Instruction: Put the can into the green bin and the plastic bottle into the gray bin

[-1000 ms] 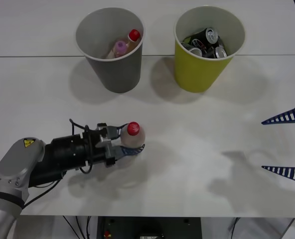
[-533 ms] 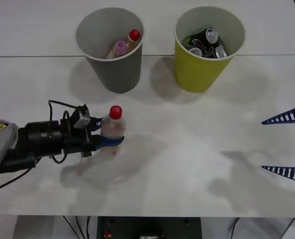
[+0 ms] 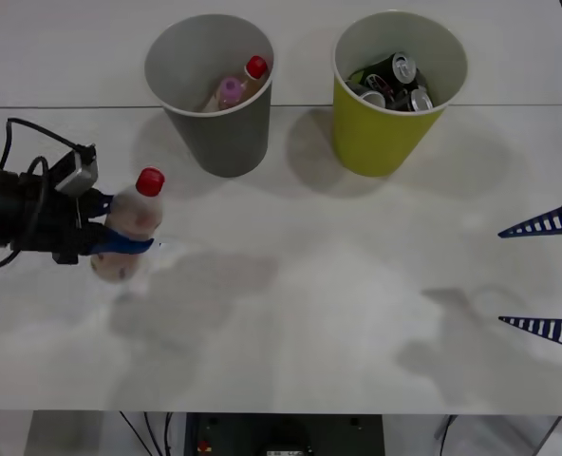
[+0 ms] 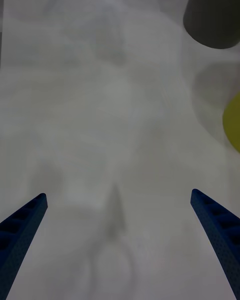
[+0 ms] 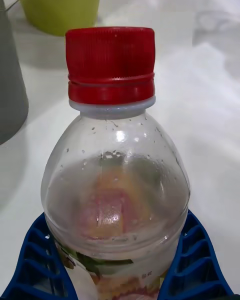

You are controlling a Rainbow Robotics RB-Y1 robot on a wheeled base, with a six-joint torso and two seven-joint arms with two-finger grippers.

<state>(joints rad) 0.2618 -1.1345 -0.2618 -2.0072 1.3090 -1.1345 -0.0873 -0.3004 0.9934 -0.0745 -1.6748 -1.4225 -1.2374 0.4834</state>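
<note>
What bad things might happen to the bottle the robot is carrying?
The left gripper holds the bottle only around its middle, and the bottle leans, so it might slip or tip out. The gray bin already has two bottles inside; a drop onto them might bounce out. Swinging low, the bottle might hit the bin's wall and knock it over.

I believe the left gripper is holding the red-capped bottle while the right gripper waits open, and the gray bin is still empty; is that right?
Not quite: the gray bin is not empty. The front view shows two bottles inside it, one pink-capped, one red-capped. The rest stands: the left gripper holds the red-capped bottle, and the right gripper waits open.
</note>
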